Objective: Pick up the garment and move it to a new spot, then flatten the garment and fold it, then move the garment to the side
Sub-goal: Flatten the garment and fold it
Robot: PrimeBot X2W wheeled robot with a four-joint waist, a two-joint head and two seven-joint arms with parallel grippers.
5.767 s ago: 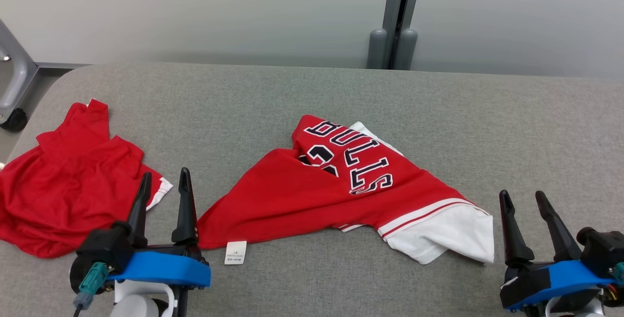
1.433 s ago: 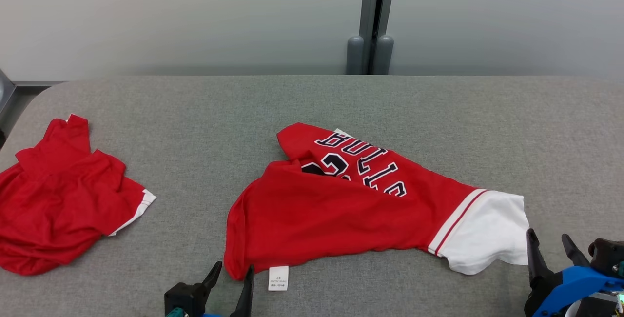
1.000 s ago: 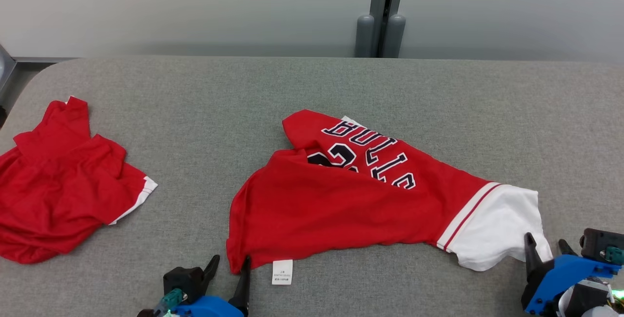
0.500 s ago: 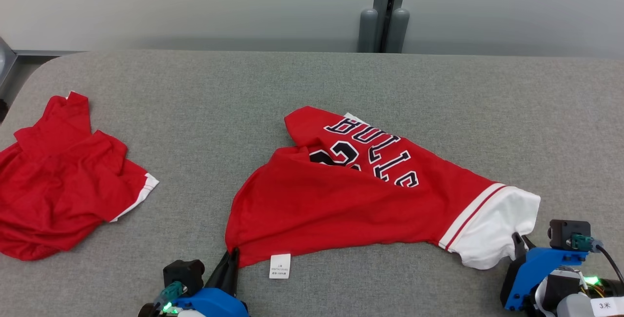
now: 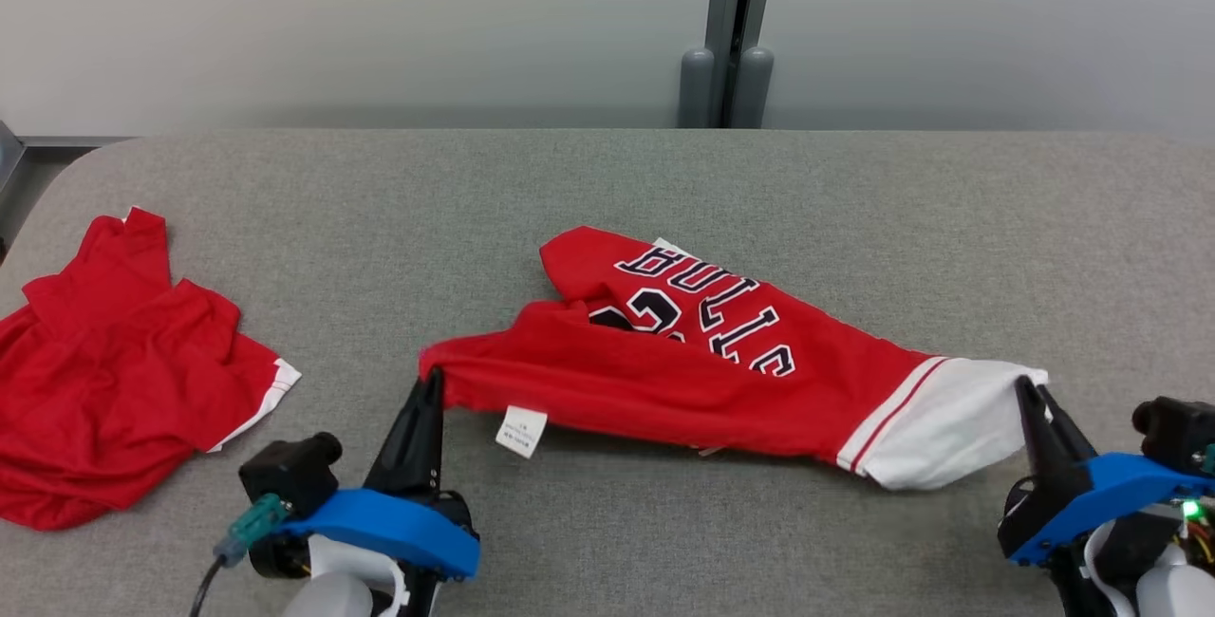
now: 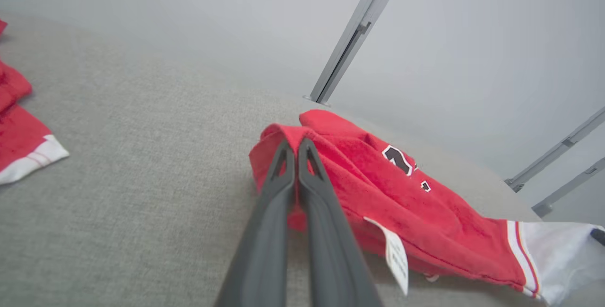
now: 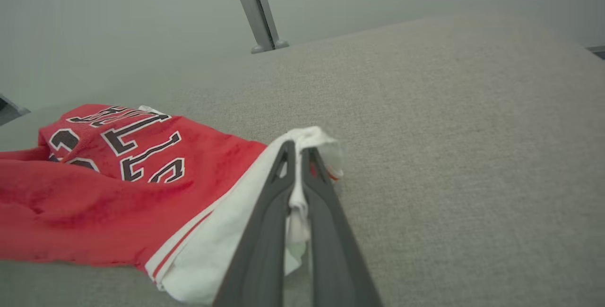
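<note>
**Desk:** Where's the jersey (image 5: 702,361)?

**Photographer:** Mid-surface (image 5: 854,209), pinched at both ends. The left pincer (image 5: 434,382) is clamped on the red corner and the right pincer (image 5: 1024,387) on the white end. The near edge is raised, and the far part lies crumpled on the cloth top.

**Desk:** Progress?

**Photographer:** Early, by the look of it. It's grasped, but moving, flattening, folding and setting aside are not yet done.

**Desk:** Room?

**Photographer:** There's bare surface ahead and to the right. A red pile (image 5: 114,380) sits well left, by the rounded corner.
</note>
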